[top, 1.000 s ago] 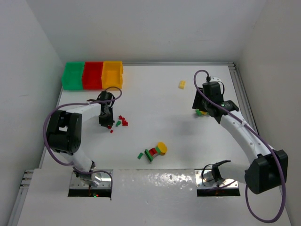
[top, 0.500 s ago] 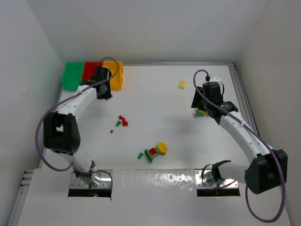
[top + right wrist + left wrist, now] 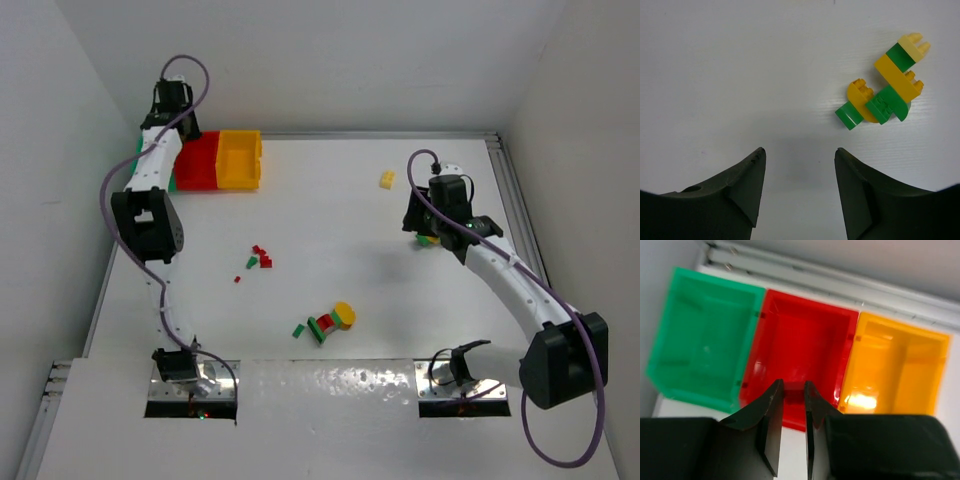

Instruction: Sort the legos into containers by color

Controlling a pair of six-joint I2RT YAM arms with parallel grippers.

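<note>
**Inspection: Lego Sort, Left End Effector at the Bins**

Found left end effector (image 3: 792,385) positioned above the row of containers, fingers pressed nearly together, tips in line with the near wall of the red bin (image 3: 805,335). Cannot confirm any brick in the narrow gap. Noted green bin (image 3: 705,340) on one side of red and yellow bin (image 3: 895,360) on the other, all joined at the far left corner of the desk (image 3: 330,200). Found right end effector (image 3: 799,152) spread, gripping nothing, hovering over the desk near a joined green-and-yellow brick cluster (image 3: 885,90). Logged loose legos elsewhere: single yellow brick (image 3: 387,179) far side, right of centre; small red and green bricks (image 3: 260,258) mid-desk; red, green and yellow pile (image 3: 330,320) nearer the bases.
</note>
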